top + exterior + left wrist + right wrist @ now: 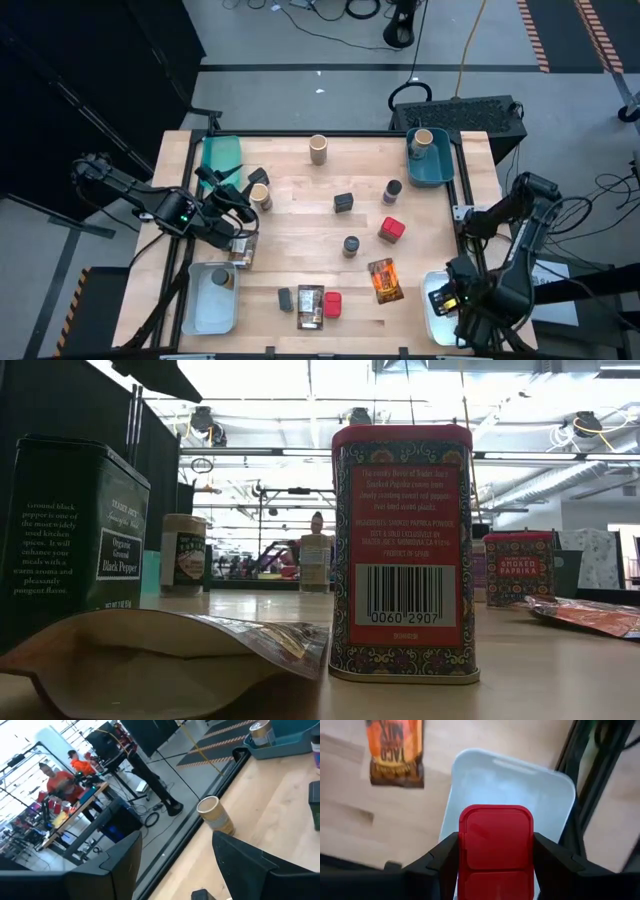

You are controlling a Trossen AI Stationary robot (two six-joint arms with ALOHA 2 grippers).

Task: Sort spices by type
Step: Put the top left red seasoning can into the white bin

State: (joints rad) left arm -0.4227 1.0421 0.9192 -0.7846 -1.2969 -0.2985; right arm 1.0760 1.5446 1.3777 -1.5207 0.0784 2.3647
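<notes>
Fingers of the right gripper [495, 851] pinch a red tin [495, 851] between them, above the white bin [547, 790].

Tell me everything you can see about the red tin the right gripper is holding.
The red tin is squarish with rounded corners and a smooth, glossy red lid crossed by one seam. The right gripper has a dark finger pressed on each of its two opposite sides, holding it lid-up above the white bin at the table's near right corner. It does not touch the bin. Its printed sides are hidden.
</notes>
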